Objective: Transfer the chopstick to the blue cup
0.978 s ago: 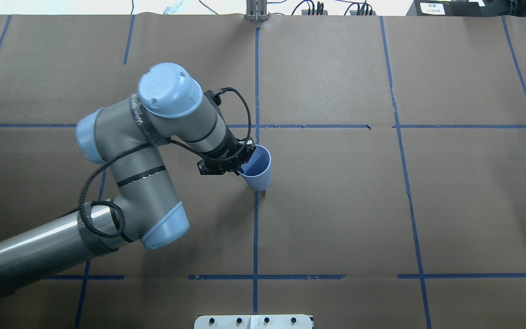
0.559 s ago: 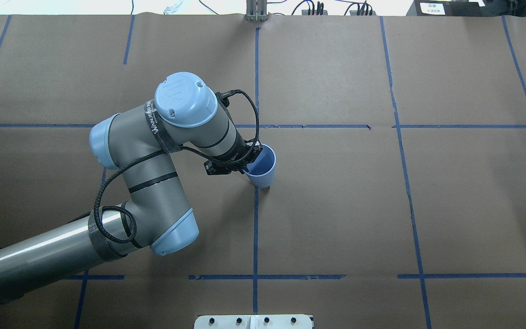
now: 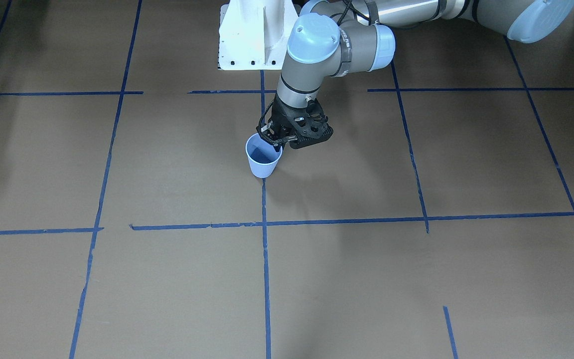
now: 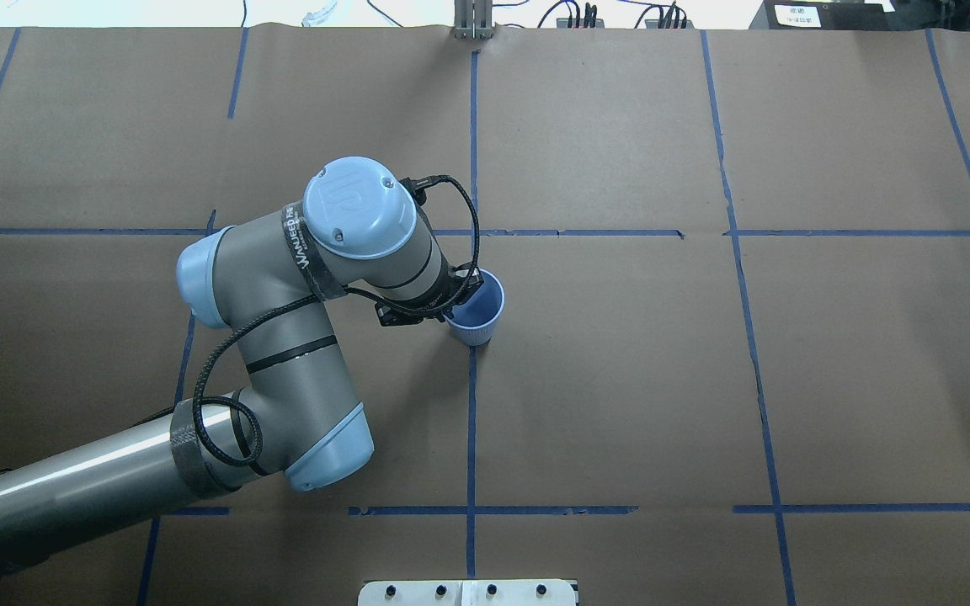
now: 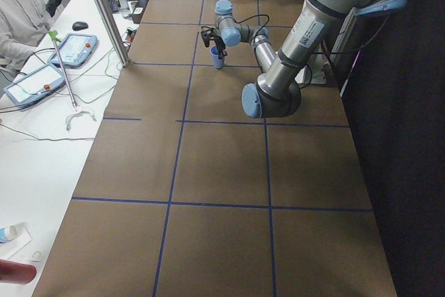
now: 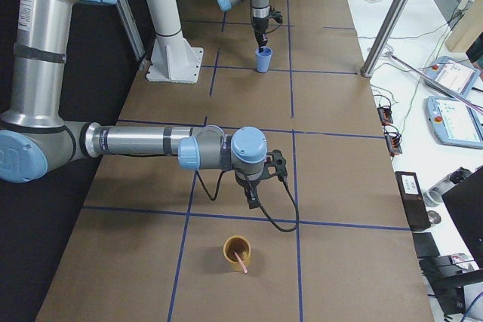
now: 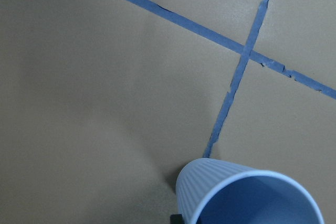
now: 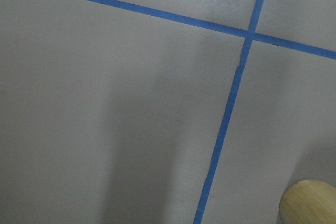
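Observation:
The blue cup (image 4: 475, 314) stands upright at the table's middle, on a blue tape line, also seen as the cup (image 3: 263, 159) from the front. My left gripper (image 4: 456, 295) is shut on its near rim, one finger inside and one outside; whether the base touches the table I cannot tell. The pink chopstick (image 6: 242, 262) leans in a tan wooden cup (image 6: 237, 253) at the table's right end. My right gripper (image 6: 253, 198) hangs pointing down just behind that cup, apart from it; the gripper is open.
The white robot base (image 3: 252, 35) stands at the table's near edge. A person (image 5: 17, 15) sits at a side table with tablets (image 5: 73, 50) and cables, behind a metal post (image 5: 104, 12). Blue tape lines (image 4: 471, 421) grid the brown table.
The left arm's wrist and elbow shifted slightly toward the centre. The blue cup went from tilted and raised to upright and lower, still held by its rim.

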